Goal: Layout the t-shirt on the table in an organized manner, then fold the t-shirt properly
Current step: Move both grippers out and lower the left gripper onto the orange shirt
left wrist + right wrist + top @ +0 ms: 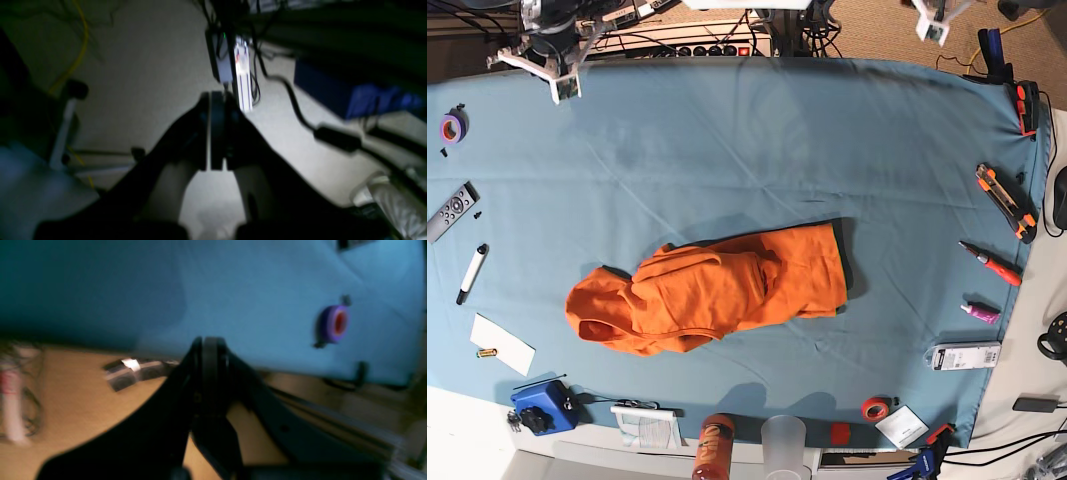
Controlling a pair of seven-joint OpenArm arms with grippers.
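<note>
Left wrist view: the left gripper [213, 133] hangs off the tabletop over pale floor and cables, jaws clenched on nothing, on the move.

Right wrist view: the right gripper [208, 373], jaws likewise clenched and empty, sits at the tabletop [250, 290] edge.

Base view: the t-shirt [712, 288] lies bunched mid-tabletop, well apart from both arms, so laying out seems unstarted.

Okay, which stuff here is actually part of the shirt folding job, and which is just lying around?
Part of the job:
t-shirt, crumpled
table

Just lying about:
purple tape roll
remote
marker
utility knife
orange-capped bottle
plastic cup
red tape roll
</note>
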